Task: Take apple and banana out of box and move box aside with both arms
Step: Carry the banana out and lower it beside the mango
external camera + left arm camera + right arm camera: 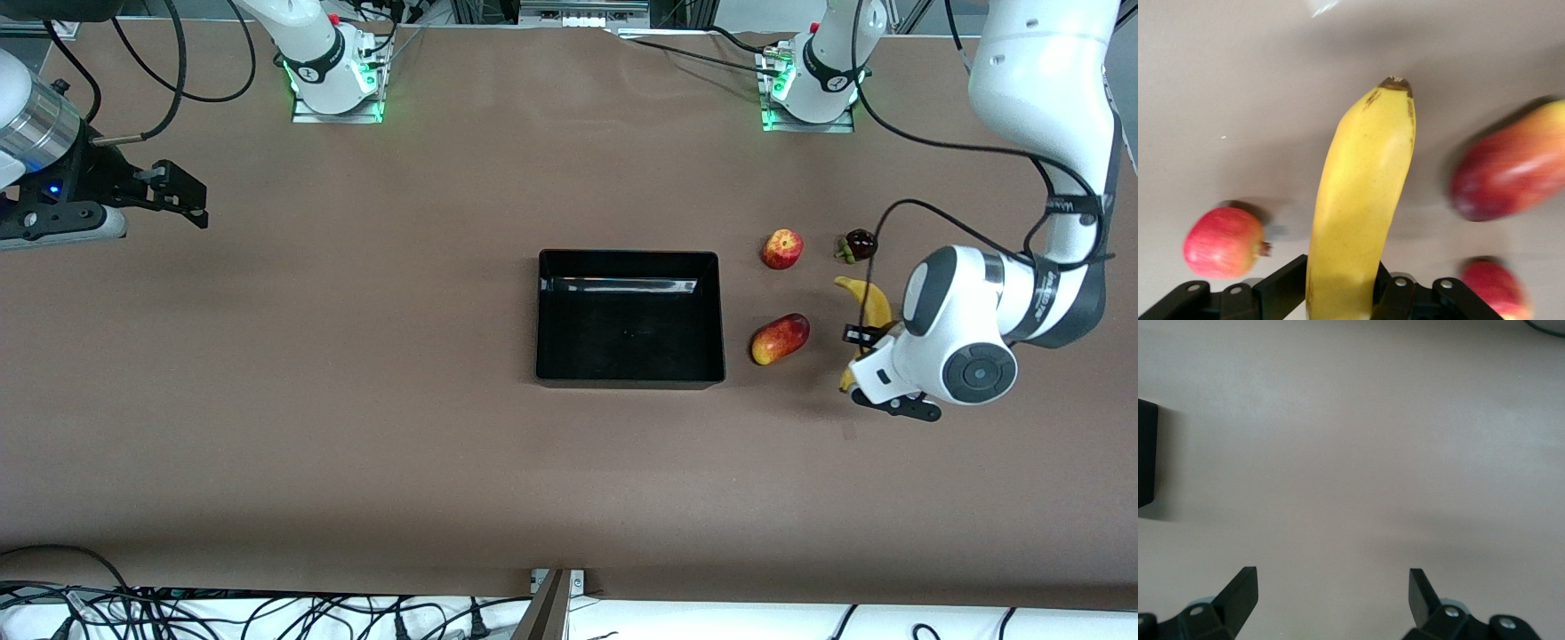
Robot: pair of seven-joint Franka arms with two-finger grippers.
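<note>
Banana (1361,207) sits between the left gripper's (1341,290) two black fingers (1281,283), clamped near its middle; about half of its length sticks out past the fingertips, dark stem tip pointing away from the wrist. Jaws narrow, closed on the fruit. In the front view the left gripper (867,356) is at the left arm's end of the table, with the banana (869,302) showing above the wrist housing and a short yellow stub below it. The banana is lifted, not touching the table (356,400).

Apple (782,249) lies on the table between the box (629,318) and the mangosteen (858,245), farther from the front camera than the mango (780,339). It is apart from the left jaws, not touched. Left wrist view has a red-yellow fruit (1223,241) off to one side of the banana and the mango (1511,170) on the opposite flank, both blurred, both clear of the fingers.

Box is mid-table, upright, nothing inside, well apart from both grippers. Mango lies just beside the box wall at the left arm's end.

Right gripper (182,197) waits in the air over bare table at the right arm's end. Right wrist view: right gripper (1331,593) fingers (1241,590) spread wide, nothing between them, only tabletop below and a corner of the box (1146,453) at the frame edge.
</note>
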